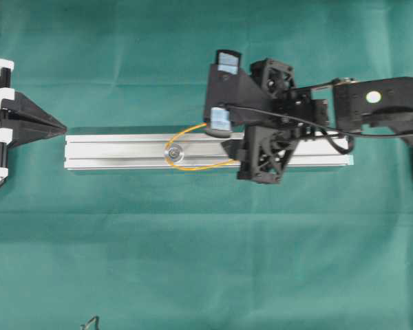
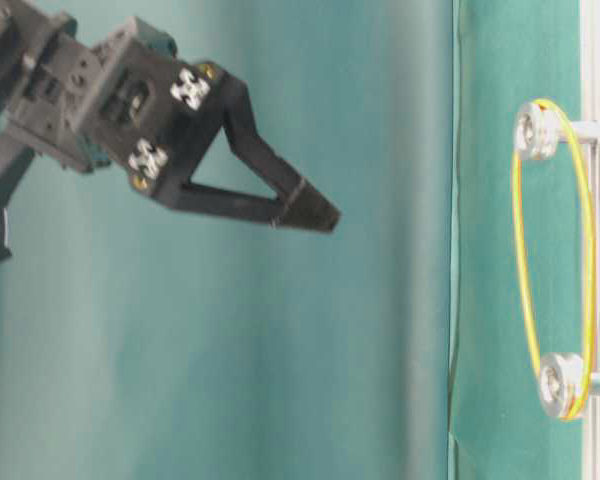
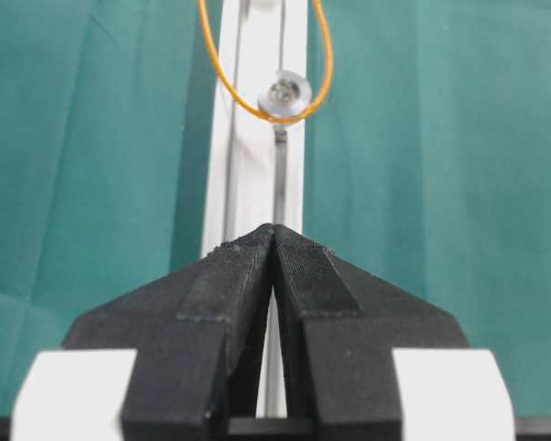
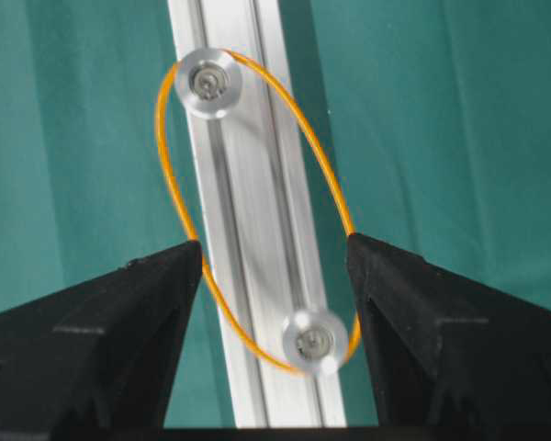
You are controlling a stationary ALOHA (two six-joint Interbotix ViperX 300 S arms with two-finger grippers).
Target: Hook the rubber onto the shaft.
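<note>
2 shafts [image 4: 208,83] stand on the aluminium rail [image 1: 110,151] on the green desk [image 1: 193,261], and the rubber [image 4: 257,211] looks looped round both, the far one and the near one [image 4: 312,342] in the right wrist view, so hooking seems done. The right gripper [image 4: 275,257] hangs over it, fingers [image 4: 170,276] spread either side of the band and touching or nearly so; next it should lift clear without snagging. The left gripper [image 3: 274,234] waits off the rail's left end, fingers pressed together.

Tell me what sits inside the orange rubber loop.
Inside the rubber: two shaft heads and a stretch of rail. Overhead, the right claw covers the far end.
</note>
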